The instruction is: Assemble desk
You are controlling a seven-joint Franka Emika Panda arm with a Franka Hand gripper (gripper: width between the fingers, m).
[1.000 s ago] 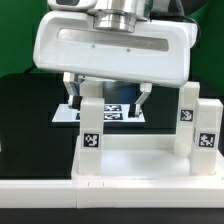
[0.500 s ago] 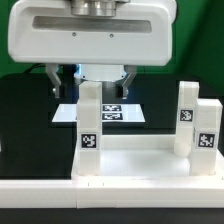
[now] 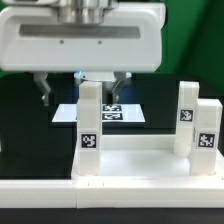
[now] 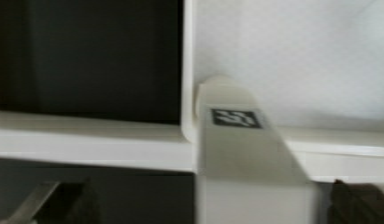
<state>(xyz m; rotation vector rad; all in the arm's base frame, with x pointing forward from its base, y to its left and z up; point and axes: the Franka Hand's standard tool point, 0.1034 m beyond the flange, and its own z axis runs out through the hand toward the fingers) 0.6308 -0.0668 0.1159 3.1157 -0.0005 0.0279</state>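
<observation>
The desk top point(image 3: 135, 160) is a white rimmed tray lying at the front of the exterior view. Four white tagged legs stand upright on it: two at the exterior view's left point(image 3: 91, 130), one behind the other, and two at its right point(image 3: 187, 118), point(image 3: 207, 130). My gripper point(image 3: 83, 98) hangs open over the left legs. Its dark fingers point(image 3: 43, 92) stand on either side of the legs' tops without touching it. In the wrist view one of these legs runs between the open gripper point(image 4: 203, 205), beside the tray's rim point(image 4: 82, 130).
The marker board point(image 3: 108, 113) lies flat on the black table behind the tray. The gripper's wide white hand body point(image 3: 80, 35) hides most of the back of the scene. The two right legs stand close together.
The gripper has moved towards the exterior view's left, from just right of the left legs to over them. Its jaws stayed open. The desk parts have not moved.
</observation>
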